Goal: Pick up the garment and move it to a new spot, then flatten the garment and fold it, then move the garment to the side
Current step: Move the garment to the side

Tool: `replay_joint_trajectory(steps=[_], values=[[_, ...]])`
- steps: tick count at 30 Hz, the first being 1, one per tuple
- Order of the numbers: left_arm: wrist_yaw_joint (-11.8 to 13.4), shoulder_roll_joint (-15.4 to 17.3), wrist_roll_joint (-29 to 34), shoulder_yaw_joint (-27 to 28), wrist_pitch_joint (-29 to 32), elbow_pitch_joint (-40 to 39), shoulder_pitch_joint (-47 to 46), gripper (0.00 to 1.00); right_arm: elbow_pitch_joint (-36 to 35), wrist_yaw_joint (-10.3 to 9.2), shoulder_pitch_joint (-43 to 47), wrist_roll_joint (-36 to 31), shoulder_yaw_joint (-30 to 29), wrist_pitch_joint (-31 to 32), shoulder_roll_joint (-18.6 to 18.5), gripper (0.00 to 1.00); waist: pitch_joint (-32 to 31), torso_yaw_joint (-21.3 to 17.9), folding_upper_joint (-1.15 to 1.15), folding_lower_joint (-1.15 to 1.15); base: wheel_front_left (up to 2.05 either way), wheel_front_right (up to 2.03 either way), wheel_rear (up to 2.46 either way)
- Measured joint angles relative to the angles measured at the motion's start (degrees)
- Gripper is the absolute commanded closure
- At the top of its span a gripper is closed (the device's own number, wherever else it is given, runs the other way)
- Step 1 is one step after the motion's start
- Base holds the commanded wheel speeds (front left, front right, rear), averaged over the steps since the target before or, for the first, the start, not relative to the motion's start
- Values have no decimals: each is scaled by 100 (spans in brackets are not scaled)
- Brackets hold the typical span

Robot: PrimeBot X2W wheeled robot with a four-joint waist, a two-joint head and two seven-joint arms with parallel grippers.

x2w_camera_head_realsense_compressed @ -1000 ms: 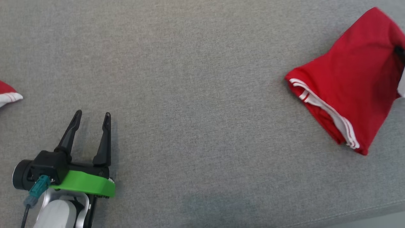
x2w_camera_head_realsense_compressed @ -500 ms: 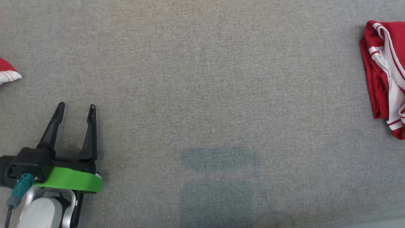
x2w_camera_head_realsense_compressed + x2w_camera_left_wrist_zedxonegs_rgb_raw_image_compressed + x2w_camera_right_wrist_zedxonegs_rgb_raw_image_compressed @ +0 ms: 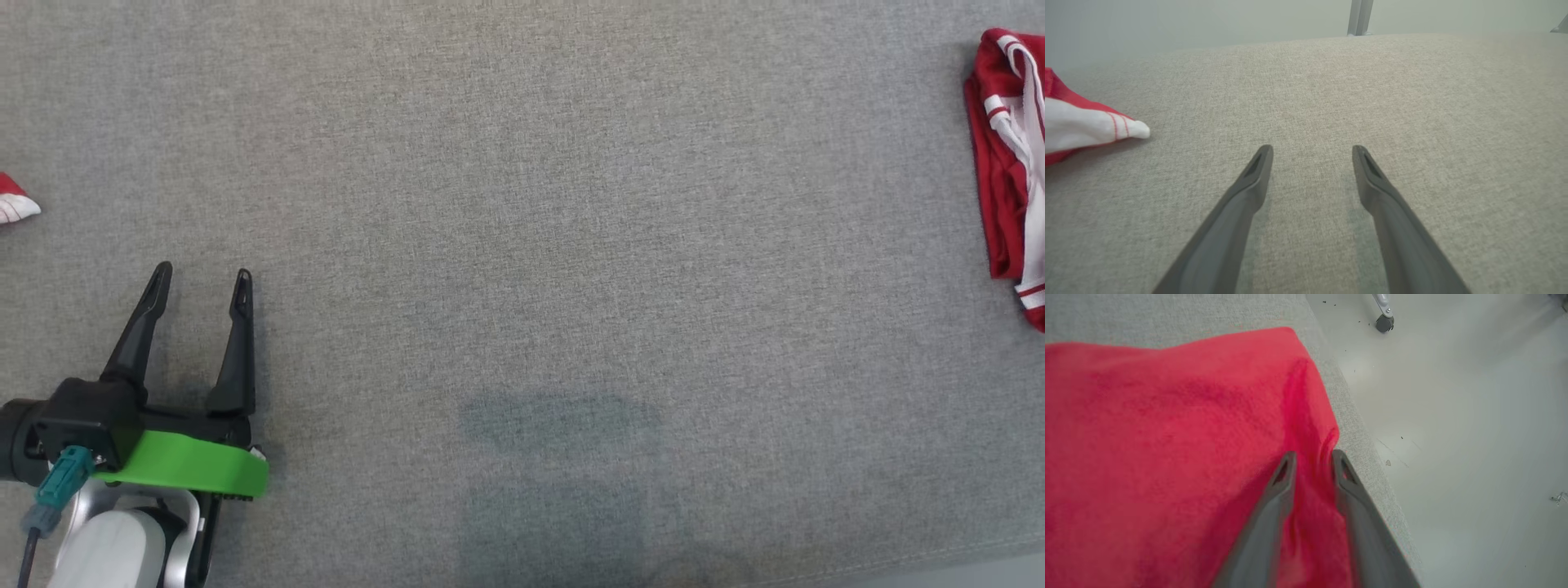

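The garment (image 3: pixel 1008 163) is red with white striped trim and lies bunched at the far right edge of the head view. In the right wrist view the same garment (image 3: pixel 1167 437) spreads wide and close to the surface's edge. My right gripper (image 3: pixel 1312 457) stands over it, jaws parted, with a raised ridge of red cloth between the fingers. My left gripper (image 3: pixel 202 282) sits at the lower left, open and holding nothing. In the left wrist view that left gripper (image 3: pixel 1312 151) hovers over bare grey fabric.
A grey fabric surface (image 3: pixel 522 245) carries everything. A red-and-white piece of cloth (image 3: pixel 12 204) pokes in at the left edge, left of my left gripper's open jaws. Beyond the surface's right edge lies pale floor (image 3: pixel 1453 416) with a caster wheel (image 3: pixel 1384 322).
The garment has travelled right, from a draped shape to a bunch at the picture's edge. The head view has shifted a little. My left gripper keeps its open stance.
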Motion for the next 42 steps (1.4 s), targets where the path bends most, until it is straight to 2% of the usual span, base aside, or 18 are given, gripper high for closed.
replay_joint_trajectory(steps=[4, 8, 13, 18, 27, 33, 42], values=[[40, -100, -27, -13, -105, 116, 39, 0, 101, -1, 2, -403, -56, -435, 23, 0, -195, 3, 0, 0, 0, 0, 0], [41, -220, -123, -33, -198, 322, 149, 0, -63, -1, 47, -676, -121, -1068, 202, 0, -470, -3, 0, 0, 0, 0, 0], [41, -350, -211, -36, -319, 650, 341, 0, -609, -1, 415, -946, -79, -1752, 567, 0, -909, -6, 0, -1, 0, 0, 0], [41, -493, -255, -7, -410, 915, 589, 0, -1460, -1, 1224, -1080, -291, -2346, 947, 0, -1414, 29, 0, -1, 0, 0, 0], [24, -656, -229, 137, -478, 1187, 892, 0, -2996, -1, 2941, -1480, -448, -2843, 2070, 0, -2208, 181, 0, -1, 0, 0, 0], [-66, -788, -97, 371, -478, 1289, 953, 0, -3200, -1, 3774, -1611, -310, -3067, 2674, 0, -2566, 309, 0, -1, 0, 0, 0], [-327, -1028, 182, 777, -478, 1427, 1260, 0, -3174, -1, 4497, -1834, 14, -3206, 3271, 0, -2972, 428, 0, -1, 0, 0, 0]])
